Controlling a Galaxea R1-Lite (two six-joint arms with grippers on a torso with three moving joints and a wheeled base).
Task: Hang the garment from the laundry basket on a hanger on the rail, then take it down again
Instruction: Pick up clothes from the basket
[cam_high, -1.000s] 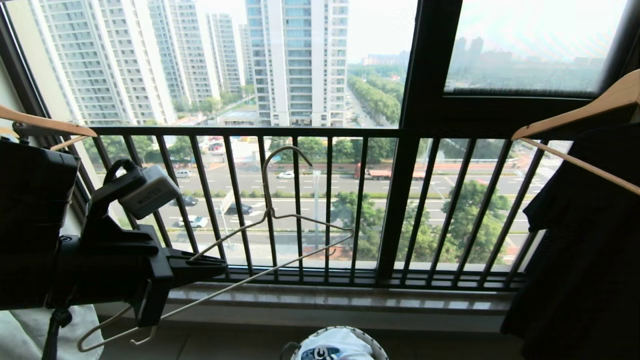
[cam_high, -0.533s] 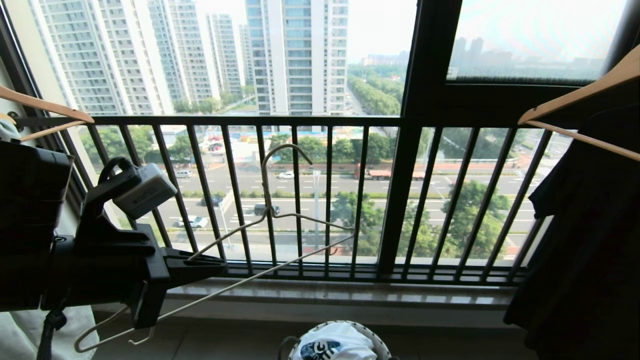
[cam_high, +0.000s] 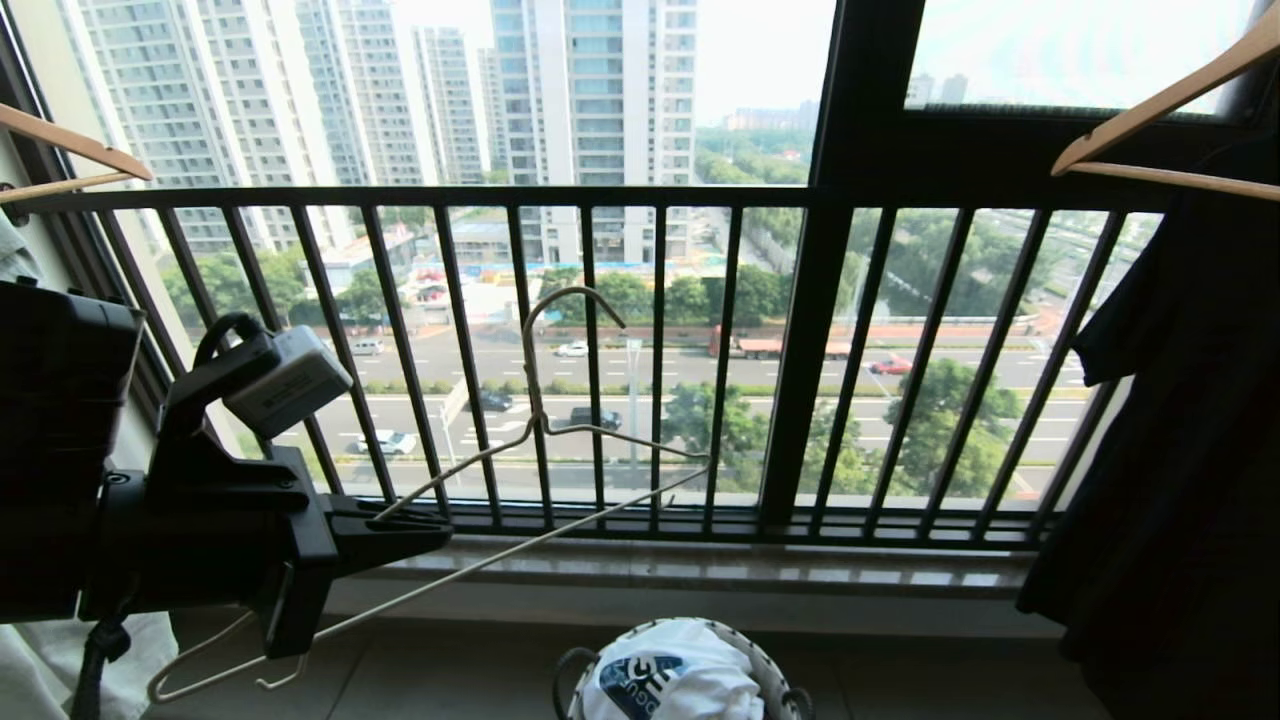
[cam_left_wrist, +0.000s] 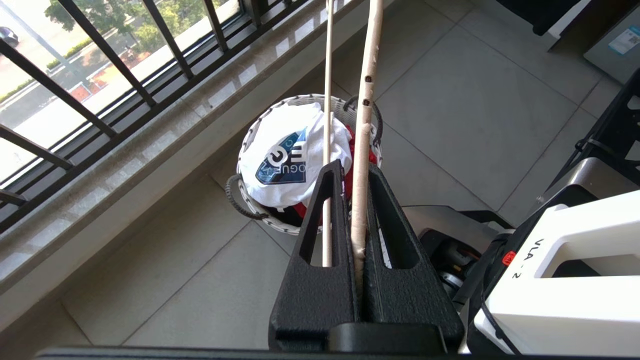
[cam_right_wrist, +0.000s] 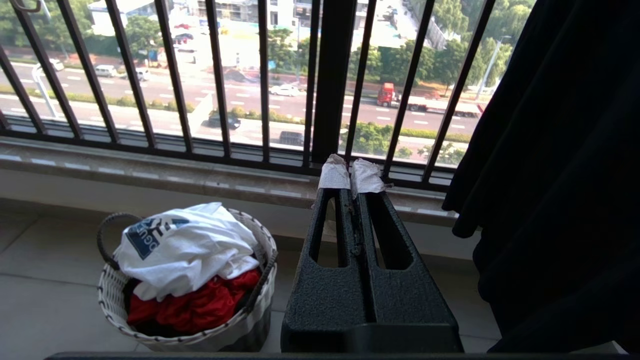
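The black window railing serves as the reference landmark.

1. At the far left of the railing, a wooden hanger shows above the top bar.
2. Below it, left of the railing's middle, the left hand is level with the lower bar and clamped narrow on the hanger. The jaws pinch the hanger's slanted shoulder wire. The long hook neck stands upright in front of the railing bars, and one upturned end hook hangs below the hand.
3. Below the railing's middle, on the floor tiles in front of the sill, stands the laundry basket.
4. The garment lies crumpled on top of the basket contents, with its dark blue print facing up. A red cloth lies under it inside the basket.
5. The right hand is level with the sill, to the right of the basket. Its jaws are pressed together and hold nothing. White padding covers the fingertips.
6. At the right end of the railing, a black shirt hangs from a second wooden hanger.
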